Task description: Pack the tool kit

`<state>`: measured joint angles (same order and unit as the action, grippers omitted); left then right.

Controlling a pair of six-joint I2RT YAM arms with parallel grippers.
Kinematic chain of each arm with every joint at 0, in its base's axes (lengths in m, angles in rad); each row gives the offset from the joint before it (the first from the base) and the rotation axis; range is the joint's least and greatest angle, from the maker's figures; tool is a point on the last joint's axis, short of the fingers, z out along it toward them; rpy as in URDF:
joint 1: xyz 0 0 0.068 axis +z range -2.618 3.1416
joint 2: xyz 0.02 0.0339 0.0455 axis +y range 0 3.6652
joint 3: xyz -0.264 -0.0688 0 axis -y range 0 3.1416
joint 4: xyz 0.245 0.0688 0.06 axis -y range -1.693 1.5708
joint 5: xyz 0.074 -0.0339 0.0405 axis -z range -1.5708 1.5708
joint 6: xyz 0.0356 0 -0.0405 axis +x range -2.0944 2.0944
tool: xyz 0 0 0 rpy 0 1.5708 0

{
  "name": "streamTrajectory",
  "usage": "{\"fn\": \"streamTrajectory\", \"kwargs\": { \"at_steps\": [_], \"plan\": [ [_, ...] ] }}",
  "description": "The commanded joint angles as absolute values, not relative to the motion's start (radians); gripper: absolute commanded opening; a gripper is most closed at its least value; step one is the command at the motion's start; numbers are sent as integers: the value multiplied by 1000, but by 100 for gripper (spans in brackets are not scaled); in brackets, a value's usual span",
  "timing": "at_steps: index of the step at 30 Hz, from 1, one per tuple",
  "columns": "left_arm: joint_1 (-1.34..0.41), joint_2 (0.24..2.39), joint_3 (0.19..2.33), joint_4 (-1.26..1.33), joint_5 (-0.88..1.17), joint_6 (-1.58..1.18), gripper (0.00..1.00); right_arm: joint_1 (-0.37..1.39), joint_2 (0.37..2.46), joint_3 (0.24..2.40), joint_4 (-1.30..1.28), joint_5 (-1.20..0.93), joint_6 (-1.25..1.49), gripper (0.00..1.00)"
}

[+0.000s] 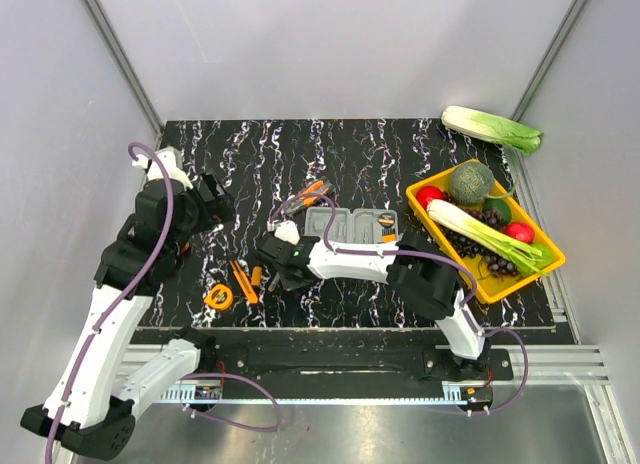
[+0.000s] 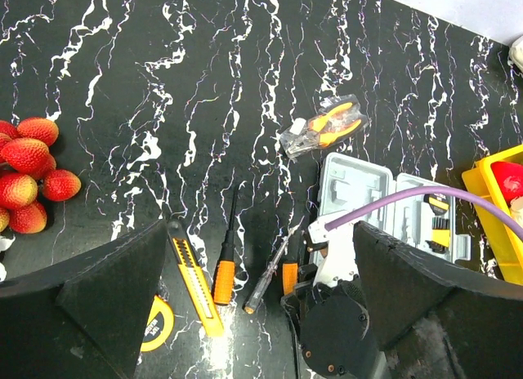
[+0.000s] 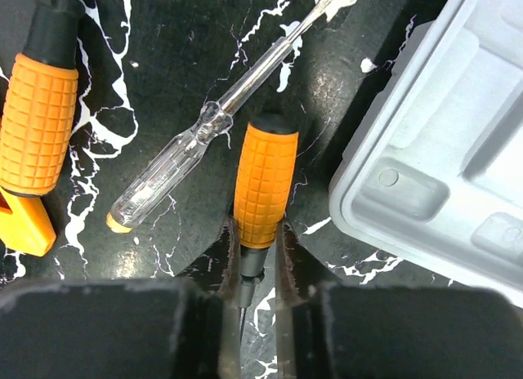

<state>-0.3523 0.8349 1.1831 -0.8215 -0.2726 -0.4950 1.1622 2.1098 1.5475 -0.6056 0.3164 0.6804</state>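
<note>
R jaws are closed on the orange-handled screwdriver [image 3: 263,183], down at table [image 1: 250,154] level. One finger sits each side of the handle's lower end by the black collar. The shaft runs back betw. them and the handle points away from the wrist. Can't tell if it's lifted off the table.

Just left of it the clear tester screwdriver [image 3: 176,162] lies at a slant, close to the handle, not touching. Further left is a 2nd orange-handled screwdriver [image 3: 37,122], w/ the yellow utility knife [image 2: 194,285] and tape measure [image 2: 155,322] beyond.

On the right, a corner of the grey case [image 3: 441,150] is near the handle, w/ a gap betw. them. The case lies open flat; the half nearest the screwdriver has empty moulded recesses. Pliers [image 2: 327,126] lie behind its left end.

L jaws are spread wide w/ nothing betw. them, up over the table's left side. There's a red fruit pile [image 2: 29,175] at far left and a yellow tray [image 1: 420,199] of veg right of the case.
</note>
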Motion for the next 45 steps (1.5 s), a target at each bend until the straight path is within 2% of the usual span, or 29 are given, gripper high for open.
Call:
{"fn": "streamTrajectory", "kwargs": {
  "at_steps": [1,5,10,16,25,33,45],
  "plan": [
    [-348,824,1184,-798,-275,-502,99,1149,2085,1562,-594,362,678,5],
    [-350,830,1190,-795,-275,-505,99,1147,1981,1522,-536,357,621,0],
    [-350,844,1189,-761,-252,-508,99,1123,1803,1462,-480,371,587,1],
    [-348,888,1190,-707,-212,-511,99,968,1730,1427,-486,377,594,1],
    [-350,1018,1164,-601,23,-482,97,805,1841,1500,-528,324,617,0],
    [-350,1127,1158,-584,78,-491,96,764,1940,1529,-534,278,611,1],
    [-348,1181,1154,-575,95,-457,95,756,2045,1563,-580,278,612,1]
  ]
}}
